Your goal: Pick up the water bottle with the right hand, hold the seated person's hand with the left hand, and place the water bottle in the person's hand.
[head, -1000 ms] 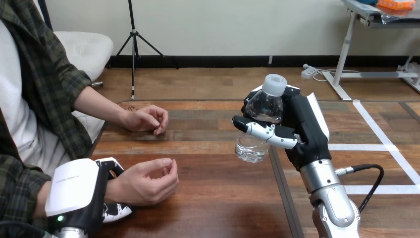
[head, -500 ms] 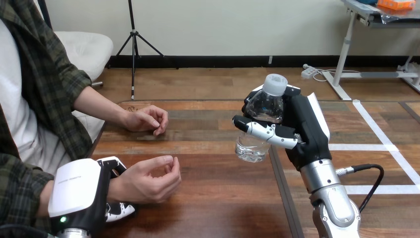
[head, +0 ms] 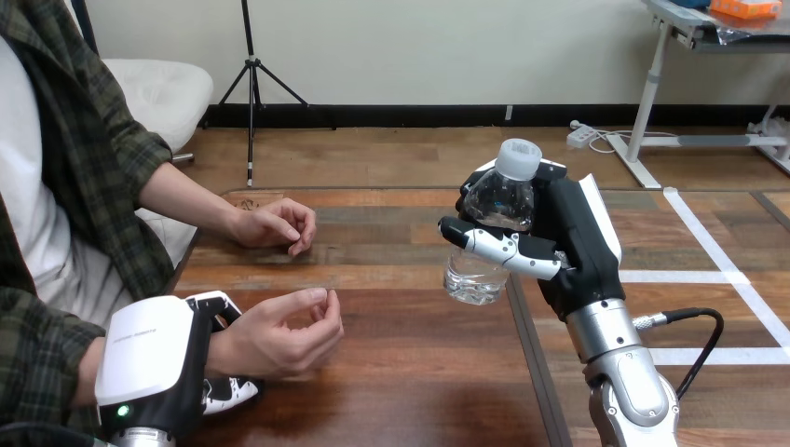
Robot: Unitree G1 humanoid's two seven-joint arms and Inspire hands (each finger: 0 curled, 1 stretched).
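Wooden table (head: pixel 419 372) spans the view. The left hand (head: pixel 149 358) curls round the wrist of the person's near hand (head: pixel 279 335). The right hand (head: pixel 578 242) clasps the bottle (head: pixel 494 200) upright above the table, well to the right. Best to carry it across level and set it in the half-curled palm.

Clear plastic bottle (head: pixel 488 233), glossy wooden table (head: pixel 410 372)

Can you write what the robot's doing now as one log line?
right hand: grips water bottle, raised over table | left hand: curled round person's wrist | person's nearer hand: empty
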